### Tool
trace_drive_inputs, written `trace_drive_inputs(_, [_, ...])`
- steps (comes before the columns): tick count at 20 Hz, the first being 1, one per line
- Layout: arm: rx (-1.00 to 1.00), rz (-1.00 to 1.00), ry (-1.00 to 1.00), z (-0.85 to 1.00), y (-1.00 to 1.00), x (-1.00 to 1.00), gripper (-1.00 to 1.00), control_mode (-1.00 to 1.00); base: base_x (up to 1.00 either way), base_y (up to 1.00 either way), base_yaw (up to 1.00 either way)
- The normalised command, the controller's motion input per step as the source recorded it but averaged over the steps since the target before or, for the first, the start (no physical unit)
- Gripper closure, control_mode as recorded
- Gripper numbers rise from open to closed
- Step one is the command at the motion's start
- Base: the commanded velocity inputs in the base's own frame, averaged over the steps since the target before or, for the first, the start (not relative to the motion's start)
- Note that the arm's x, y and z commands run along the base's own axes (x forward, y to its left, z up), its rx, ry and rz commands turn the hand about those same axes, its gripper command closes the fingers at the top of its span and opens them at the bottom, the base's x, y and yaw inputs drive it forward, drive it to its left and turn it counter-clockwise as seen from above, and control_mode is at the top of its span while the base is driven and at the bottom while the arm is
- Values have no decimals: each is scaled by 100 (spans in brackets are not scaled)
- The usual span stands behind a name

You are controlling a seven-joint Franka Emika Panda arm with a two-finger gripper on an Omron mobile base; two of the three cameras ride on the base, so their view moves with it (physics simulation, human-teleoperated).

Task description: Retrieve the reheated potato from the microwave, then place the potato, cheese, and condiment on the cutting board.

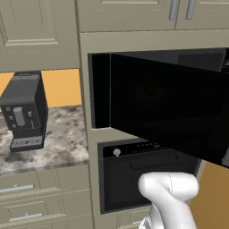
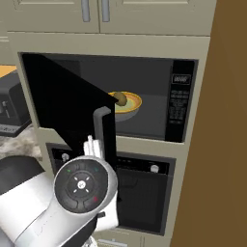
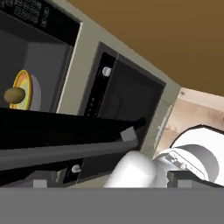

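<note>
Left base view: the microwave [image 1: 156,94] door [image 1: 167,105] stands swung open; the oven [image 1: 143,172] below is shut. A coffee machine [image 1: 24,112] sits on the tabletop [image 1: 62,143].

Right base view: the potato [image 2: 121,99] lies in a yellow bowl [image 2: 126,105] inside the microwave, not yet retrieved. The door handle [image 2: 98,128] is just above the hand.

Hand view: the pincer [image 3: 113,184] is spread wide and holds nothing. Judgement: step 1, door opening, is done; all 3 placements remain.

Flat, even rendered light, soft shadows, no glare; sharp throughout, the microwave [image 2: 144,96] interior dim.
</note>
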Motion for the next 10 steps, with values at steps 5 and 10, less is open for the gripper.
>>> trace_drive_inputs(5, [25, -9, 13, 0, -14, 20, -100, -100, 0, 0, 0])
trace_drive_inputs(10, [26, -7, 11, 0, -14, 4, -100, -100, 0, 0, 0])
